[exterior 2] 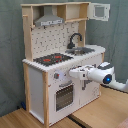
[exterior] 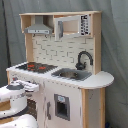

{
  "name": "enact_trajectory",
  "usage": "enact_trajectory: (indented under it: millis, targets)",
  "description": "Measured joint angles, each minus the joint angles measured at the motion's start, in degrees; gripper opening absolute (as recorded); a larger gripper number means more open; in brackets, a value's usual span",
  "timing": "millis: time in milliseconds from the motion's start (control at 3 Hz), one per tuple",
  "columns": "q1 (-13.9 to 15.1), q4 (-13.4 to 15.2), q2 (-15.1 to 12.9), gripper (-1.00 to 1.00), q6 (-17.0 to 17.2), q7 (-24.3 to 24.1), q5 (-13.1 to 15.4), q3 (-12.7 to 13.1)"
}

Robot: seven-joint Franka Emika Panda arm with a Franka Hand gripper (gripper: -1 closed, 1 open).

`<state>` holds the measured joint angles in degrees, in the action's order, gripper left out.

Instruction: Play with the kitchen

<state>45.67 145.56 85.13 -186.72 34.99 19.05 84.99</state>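
Observation:
The kitchen (exterior: 60, 55) is a white and light-wood toy unit with a black-red hob (exterior: 37, 66), a silver sink (exterior: 72, 75), a black faucet (exterior: 84, 59) and a grey hood (exterior: 39, 28). In the second exterior view the kitchen (exterior 2: 37, 85) shows its windowed oven door (exterior 2: 64, 96) and knobs (exterior 2: 56, 76) on the front panel. My gripper (exterior 2: 73, 74) hovers just in front of that panel, above the oven door and at the right-hand knob. In the first exterior view my gripper (exterior: 32, 86) is at the panel below the hob.
An upper cupboard door (exterior 2: 100, 11) stands swung open at the top right of the second exterior view. Wooden table tops (exterior 2: 100, 112) lie under the arm. A grey curtain (exterior: 115, 40) hangs behind the unit.

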Motion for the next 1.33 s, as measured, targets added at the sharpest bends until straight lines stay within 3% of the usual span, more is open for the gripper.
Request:
enact_trajectory:
  millis: [667,1333]
  targets:
    - [0.0,0.0,0.0,1.00,-0.9,-12.8,0.0,0.0]
    - [-6.9,0.3,-0.1,1.00,8.5,-14.3,0.0,0.4]
